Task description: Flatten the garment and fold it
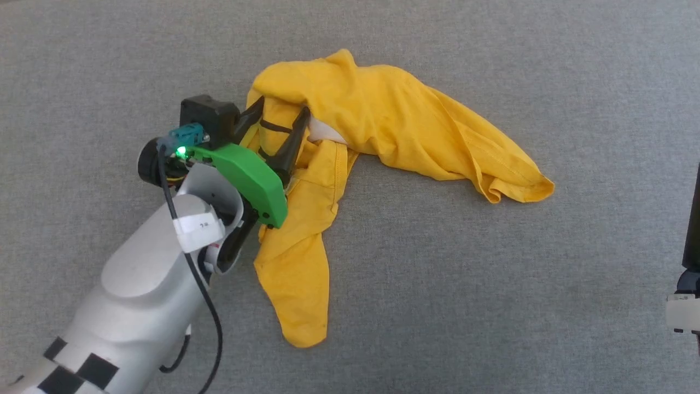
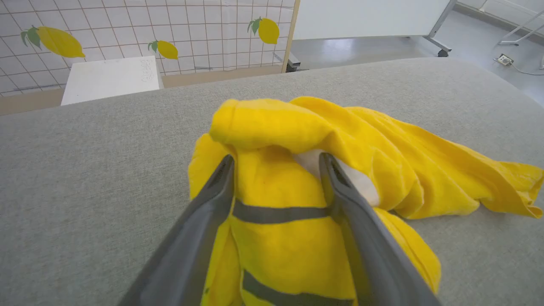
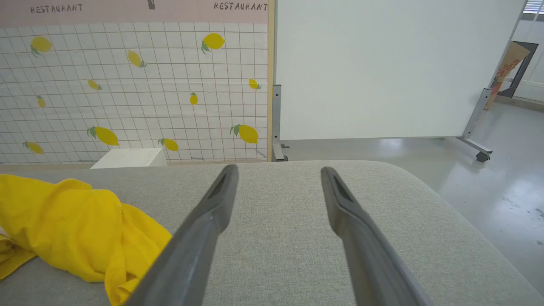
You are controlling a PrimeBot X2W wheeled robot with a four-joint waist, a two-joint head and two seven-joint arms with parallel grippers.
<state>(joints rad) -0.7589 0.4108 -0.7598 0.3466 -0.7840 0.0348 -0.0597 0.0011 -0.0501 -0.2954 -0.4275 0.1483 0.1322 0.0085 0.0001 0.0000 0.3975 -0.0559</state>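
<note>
Garment [image 1: 383, 120] lay crumpled, neither flattened nor folded, as left gripper [image 1: 282, 106] straddled its bunched end with fingers wide, right gripper [image 3: 279, 170] spread empty beside it

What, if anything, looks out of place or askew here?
The yellow T-shirt lies crumpled in a bent heap on the grey surface, folded over itself. The left gripper straddles a bunched part, fingers open. No tear or spill shows.

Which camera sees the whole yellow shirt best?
The head view: the whole crumpled shirt shows from above. The left wrist view is close up, with the open left tool straddling its striped part. The right wrist view catches one bunched end.
</note>
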